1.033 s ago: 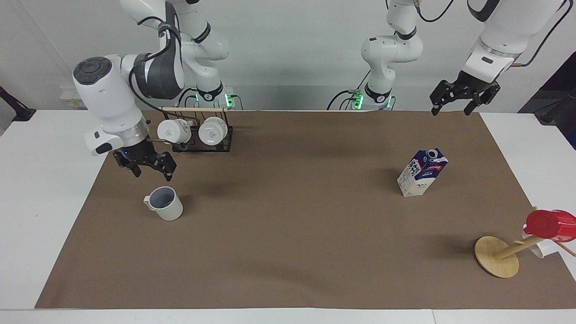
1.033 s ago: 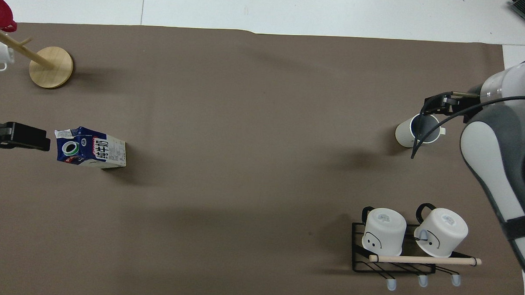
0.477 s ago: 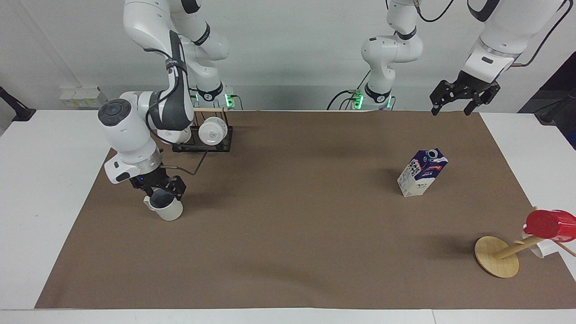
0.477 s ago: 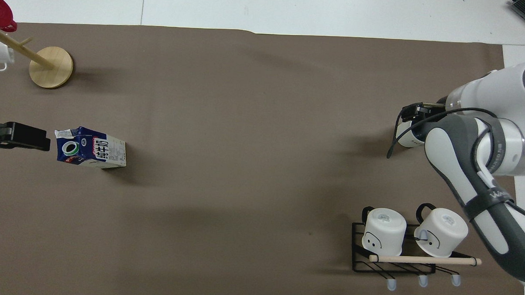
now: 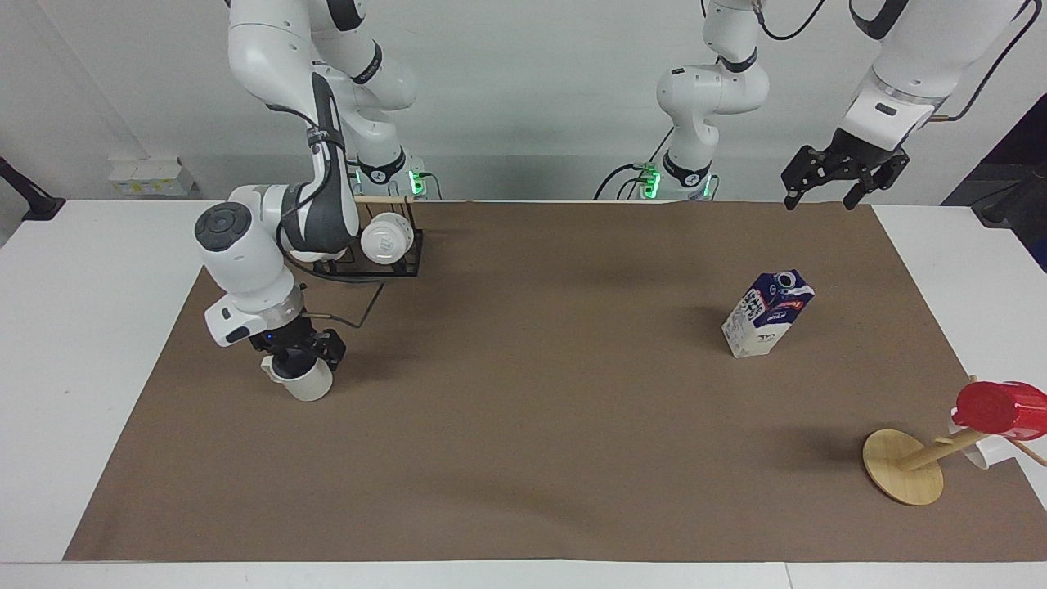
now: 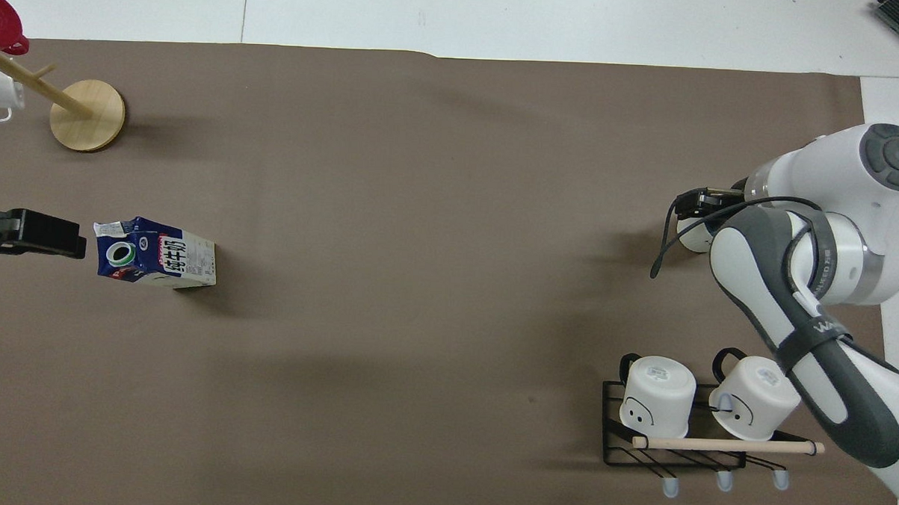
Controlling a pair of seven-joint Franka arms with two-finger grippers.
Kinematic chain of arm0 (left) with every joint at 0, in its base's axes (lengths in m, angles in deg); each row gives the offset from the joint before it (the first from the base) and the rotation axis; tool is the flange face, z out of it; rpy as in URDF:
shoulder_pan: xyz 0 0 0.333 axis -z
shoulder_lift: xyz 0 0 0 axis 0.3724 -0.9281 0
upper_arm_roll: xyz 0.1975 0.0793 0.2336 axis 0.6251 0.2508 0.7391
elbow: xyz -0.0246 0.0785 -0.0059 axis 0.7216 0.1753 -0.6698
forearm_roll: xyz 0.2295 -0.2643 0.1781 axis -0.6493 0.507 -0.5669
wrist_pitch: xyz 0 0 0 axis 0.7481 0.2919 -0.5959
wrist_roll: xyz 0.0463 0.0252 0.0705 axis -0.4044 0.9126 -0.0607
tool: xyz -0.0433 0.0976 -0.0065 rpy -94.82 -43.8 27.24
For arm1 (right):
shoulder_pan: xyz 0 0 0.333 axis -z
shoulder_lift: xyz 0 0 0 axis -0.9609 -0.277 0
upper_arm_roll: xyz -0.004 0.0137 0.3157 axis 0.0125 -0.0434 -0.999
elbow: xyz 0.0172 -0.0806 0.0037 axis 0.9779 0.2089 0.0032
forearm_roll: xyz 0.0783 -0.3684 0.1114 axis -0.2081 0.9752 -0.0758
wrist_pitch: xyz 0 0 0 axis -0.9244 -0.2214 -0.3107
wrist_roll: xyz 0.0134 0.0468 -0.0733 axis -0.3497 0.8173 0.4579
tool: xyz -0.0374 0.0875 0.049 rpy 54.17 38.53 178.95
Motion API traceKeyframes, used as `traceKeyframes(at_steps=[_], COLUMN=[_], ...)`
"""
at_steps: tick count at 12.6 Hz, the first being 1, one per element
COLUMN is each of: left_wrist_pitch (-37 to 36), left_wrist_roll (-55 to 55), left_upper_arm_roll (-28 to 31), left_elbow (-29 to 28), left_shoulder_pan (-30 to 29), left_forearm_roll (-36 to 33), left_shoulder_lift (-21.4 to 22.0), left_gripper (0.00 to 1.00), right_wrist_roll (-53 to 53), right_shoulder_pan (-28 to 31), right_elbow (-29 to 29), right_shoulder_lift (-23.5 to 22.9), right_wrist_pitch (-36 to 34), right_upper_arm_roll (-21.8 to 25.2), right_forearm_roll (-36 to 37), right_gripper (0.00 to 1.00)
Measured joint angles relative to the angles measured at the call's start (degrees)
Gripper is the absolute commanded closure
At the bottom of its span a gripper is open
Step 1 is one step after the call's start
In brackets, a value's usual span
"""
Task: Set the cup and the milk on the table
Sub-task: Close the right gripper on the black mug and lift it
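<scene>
Right tool (image 5: 298, 353) seemingly pinching off-white cup (image 5: 307, 384), left tool (image 5: 842, 176) spread, waiting

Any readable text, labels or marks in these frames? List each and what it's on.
Milk carton: large printed characters on its side, too blurred to quote.
Rack mugs: smiley-face marks on the sides, bottom marks unreadable.
Right arm: small grey lettering, unreadable.
Nothing else carries text.
</scene>
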Motion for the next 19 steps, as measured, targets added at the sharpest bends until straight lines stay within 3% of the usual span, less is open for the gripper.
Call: traceKeyframes(at_steps=[5, 6, 7, 8, 9, 10, 19], left_wrist_pitch=[0.0, 0.0, 0.0, 0.0, 0.0, 0.0, 0.0], left_wrist_roll=[0.0, 0.0, 0.0, 0.0, 0.0, 0.0, 0.0], left_upper_arm_roll=[0.0, 0.0, 0.0, 0.0, 0.0, 0.0, 0.0], left_elbow=[0.0, 0.0, 0.0, 0.0, 0.0, 0.0, 0.0], left_shoulder_pan=[0.0, 0.0, 0.0, 0.0, 0.0, 0.0, 0.0], left_forearm_roll=[0.0, 0.0, 0.0, 0.0, 0.0, 0.0, 0.0], left_shoulder_lift=[0.0, 0.0, 0.0, 0.0, 0.0, 0.0, 0.0], left_gripper=[0.0, 0.0, 0.0, 0.0, 0.0, 0.0, 0.0], right_wrist_roll=[0.0, 0.0, 0.0, 0.0, 0.0, 0.0, 0.8], right_shoulder_pan=[0.0, 0.0, 0.0, 0.0, 0.0, -0.1, -0.7], right_elbow=[0.4, 0.4, 0.5, 0.5, 0.5, 0.5, -1.4], right_shoulder_lift=[-0.2, -0.3, -0.3, -0.3, -0.3, -0.3, 0.2], right_wrist_pitch=[0.1, 0.1, 0.1, 0.1, 0.1, 0.1, 0.1], right_upper_arm_roll=[0.0, 0.0, 0.0, 0.0, 0.0, -0.1, -0.5], right_forearm_roll=[0.0, 0.0, 0.0, 0.0, 0.0, 0.0, 0.0], right_gripper=[0.01, 0.15, 0.37, 0.59, 0.89, 1.0, 1.0])
